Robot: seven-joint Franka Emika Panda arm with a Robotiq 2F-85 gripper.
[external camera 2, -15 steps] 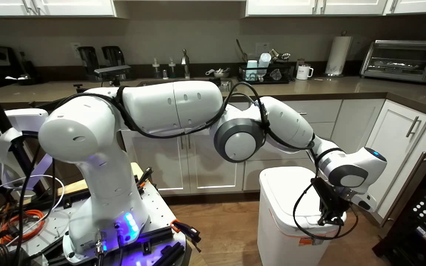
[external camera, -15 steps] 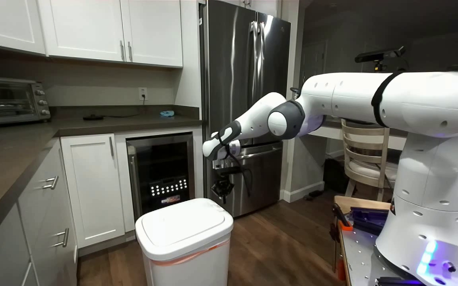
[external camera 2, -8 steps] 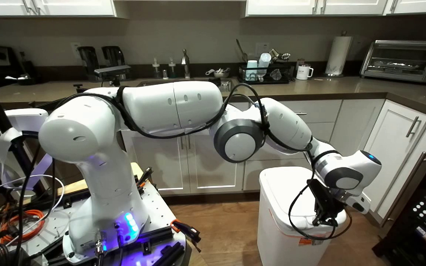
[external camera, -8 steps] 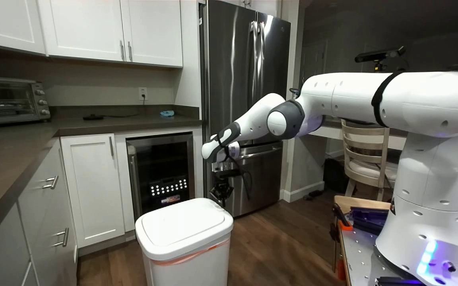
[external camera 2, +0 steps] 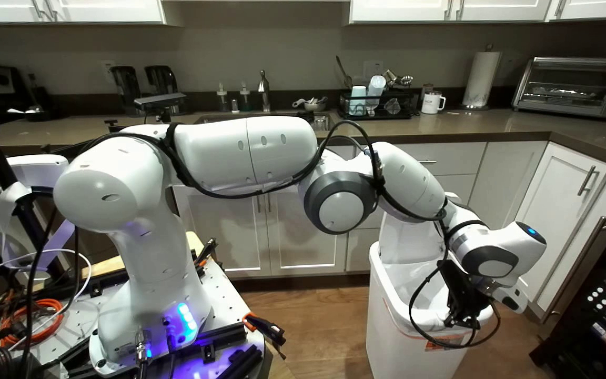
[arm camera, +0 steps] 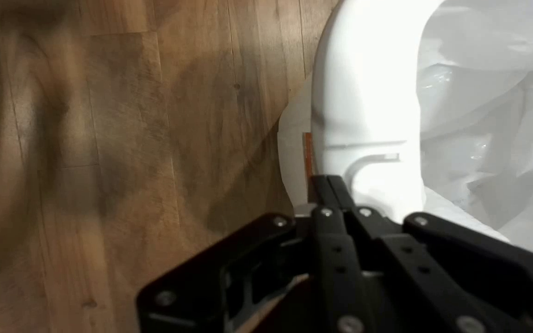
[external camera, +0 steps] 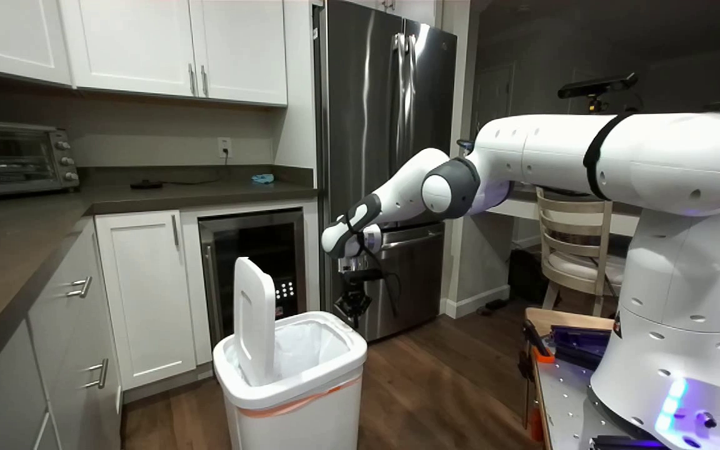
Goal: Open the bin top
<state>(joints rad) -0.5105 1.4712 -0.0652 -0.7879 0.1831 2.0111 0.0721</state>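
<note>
The white bin [external camera: 300, 422] stands on the wood floor, with an orange-red band under its rim; it also shows in an exterior view [external camera 2: 397, 337]. The bin top [external camera: 254, 322] stands up nearly vertical on its hinge side, open; it also shows, partly behind the arm, in an exterior view [external camera 2: 405, 239]. A white liner shows inside the bin. My gripper [arm camera: 329, 181] is shut with nothing between its fingertips. It points down at the bin's rim [arm camera: 368, 92], beside a rounded button-like piece [arm camera: 384, 185], on the side opposite the raised lid. Whether the tips touch is unclear.
White cabinets [external camera: 144, 300] and a dark under-counter cooler [external camera: 254, 237] stand behind the bin, with a steel fridge [external camera: 366, 125] near the arm. A black cable [external camera 2: 413, 310] loops from the wrist beside the bin. The robot's table [external camera 2: 229, 300] holds tools.
The bin top has swung up from flat and closed to nearly vertical, showing the liner. My gripper went down slightly, staying over the same rim edge.
</note>
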